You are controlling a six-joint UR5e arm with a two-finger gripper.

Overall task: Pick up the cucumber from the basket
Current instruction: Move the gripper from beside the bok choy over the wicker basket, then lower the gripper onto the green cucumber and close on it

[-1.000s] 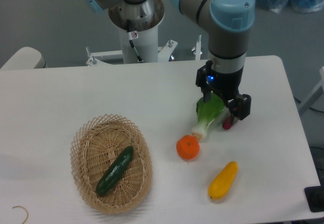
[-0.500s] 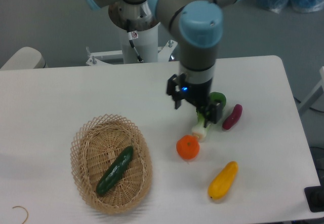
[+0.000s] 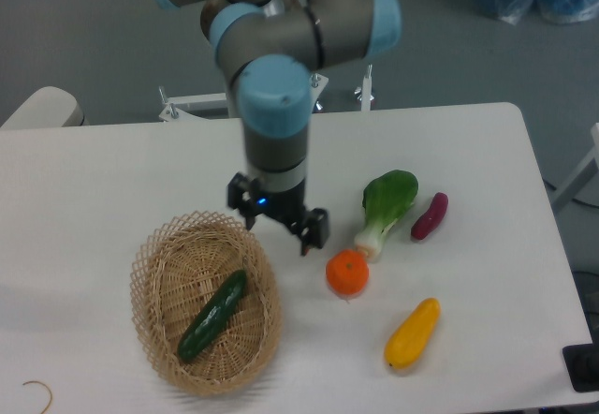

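Observation:
A dark green cucumber (image 3: 212, 315) lies diagonally inside the oval tan wicker basket (image 3: 153, 273) at the front left of the table. My gripper (image 3: 278, 225) hangs open and empty above the table, just past the basket's upper right rim. It is up and to the right of the cucumber and holds nothing.
An orange (image 3: 347, 273) sits right of the gripper. A bok choy (image 3: 386, 205) and a purple eggplant (image 3: 429, 215) lie farther right. A yellow squash (image 3: 412, 333) lies near the front right. A thin hook-shaped wire (image 3: 37, 391) lies at the front left edge.
The arm has swung left from above the bok choy and eggplant to the basket's upper right rim. The gripper stays open. No vegetable has moved.

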